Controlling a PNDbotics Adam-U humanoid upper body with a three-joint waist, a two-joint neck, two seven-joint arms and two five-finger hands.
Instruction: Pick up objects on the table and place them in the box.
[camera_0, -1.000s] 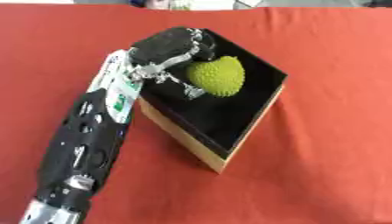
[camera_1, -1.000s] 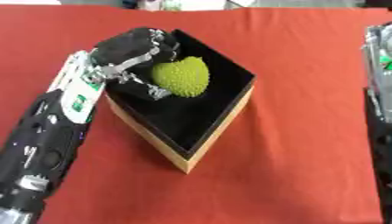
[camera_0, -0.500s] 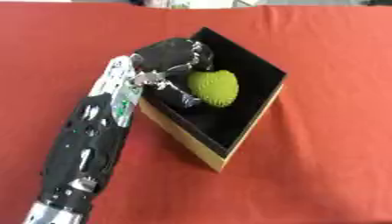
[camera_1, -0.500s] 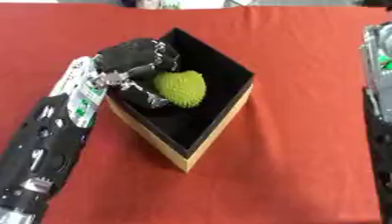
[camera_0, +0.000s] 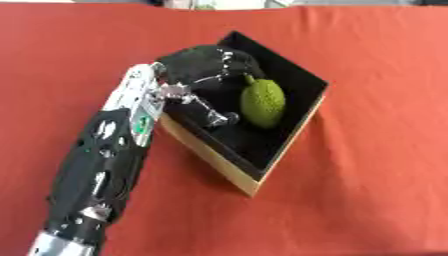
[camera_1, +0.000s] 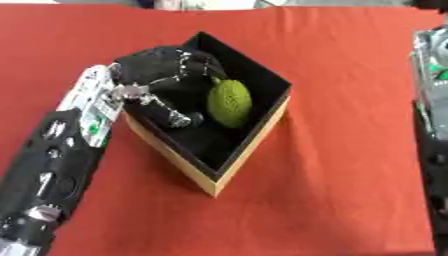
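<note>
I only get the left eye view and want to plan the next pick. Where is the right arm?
Observer: The right arm runs down the right edge of the right eye view, apart from the box.
Operator: Is its hand near the box?
Observer: Its hand shows in no view; only a stretch of the arm is in frame.
Operator: What lies between that arm and the box?
Observer: Red cloth shows between them in the right eye view.
</note>
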